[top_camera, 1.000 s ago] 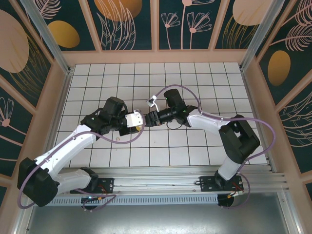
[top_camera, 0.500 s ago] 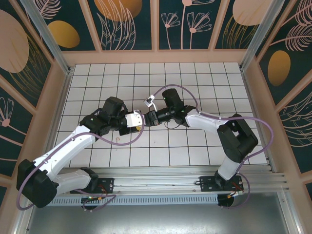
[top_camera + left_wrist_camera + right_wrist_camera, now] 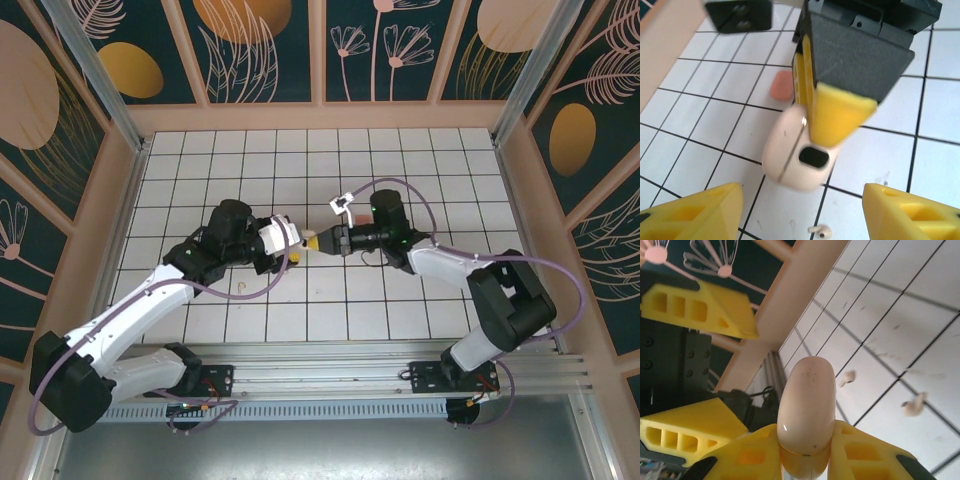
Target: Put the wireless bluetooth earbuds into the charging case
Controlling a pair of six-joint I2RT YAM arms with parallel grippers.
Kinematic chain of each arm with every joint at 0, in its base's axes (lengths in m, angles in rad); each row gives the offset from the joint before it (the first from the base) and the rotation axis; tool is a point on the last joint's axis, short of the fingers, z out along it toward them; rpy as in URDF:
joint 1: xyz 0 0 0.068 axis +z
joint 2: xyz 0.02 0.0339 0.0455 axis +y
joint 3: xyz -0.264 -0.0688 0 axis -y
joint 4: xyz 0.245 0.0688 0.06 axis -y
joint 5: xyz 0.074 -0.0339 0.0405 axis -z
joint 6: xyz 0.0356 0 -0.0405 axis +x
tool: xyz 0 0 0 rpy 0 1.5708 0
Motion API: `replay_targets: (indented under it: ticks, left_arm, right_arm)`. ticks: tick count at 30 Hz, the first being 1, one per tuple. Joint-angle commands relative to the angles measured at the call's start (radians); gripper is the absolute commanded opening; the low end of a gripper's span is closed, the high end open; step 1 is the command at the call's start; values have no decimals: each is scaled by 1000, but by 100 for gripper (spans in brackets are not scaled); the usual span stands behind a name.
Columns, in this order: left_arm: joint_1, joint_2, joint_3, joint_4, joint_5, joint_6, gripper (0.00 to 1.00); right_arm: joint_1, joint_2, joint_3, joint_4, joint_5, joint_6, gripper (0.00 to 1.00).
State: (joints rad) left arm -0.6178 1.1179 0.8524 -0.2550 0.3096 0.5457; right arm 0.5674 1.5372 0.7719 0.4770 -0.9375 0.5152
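Observation:
My right gripper [image 3: 326, 242] is shut on the cream charging case [image 3: 806, 405], its yellow fingers [image 3: 860, 455] pinching the case's lower end. The case [image 3: 797, 157] hangs above the tiles with its seam closed and a dark oval opening in its end. It lies level between the two arms [image 3: 312, 243]. My left gripper [image 3: 802, 220] is open, its pads spread wide just short of the case and not touching it. Two cream earbuds [image 3: 846, 377] [image 3: 914, 404] lie on the floor below. One cream earbud [image 3: 821, 231] lies under the case. A coral-pink piece [image 3: 781, 84] rests on a tile beyond.
The white tiled floor [image 3: 400, 160] is walled by a beige frame [image 3: 320, 115] with patterned panels. Both arms [image 3: 150, 300] [image 3: 470, 275] meet over the middle of the floor. The rail with the arm bases [image 3: 330, 385] runs along the near edge.
The right gripper has closed on the case and drawn back to the right with it. The left gripper has opened and let the case go.

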Motion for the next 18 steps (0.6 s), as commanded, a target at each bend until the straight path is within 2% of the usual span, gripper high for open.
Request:
replay_targets:
  ticks: [1,4,7,12,15,18]
  left_arm:
    - [-2,-24,-73,216,-64,-165,63]
    - [41,-39,-141,346,-30,-261,59]
    - [94,-37,-169,425,83,-352,58]
    - [106,-22,-201,583,346,-456,57]
    - [106,-1,-191,624,494,-475,56]
    - [106,23,-156,561,604,-430,51]
  right_arm:
    - [-15,-75,-65,169,41,-24,21]
    - [-60,-134,-122,225,72,-60,21]
    - [-73,-196,-168,244,90,-106,21]
    - [-79,-278,-205,265,57,-199,21]
    - [-79,-316,-218,282,16,-248,22]
    - [-79,-348,-231,308,-29,-293,23]
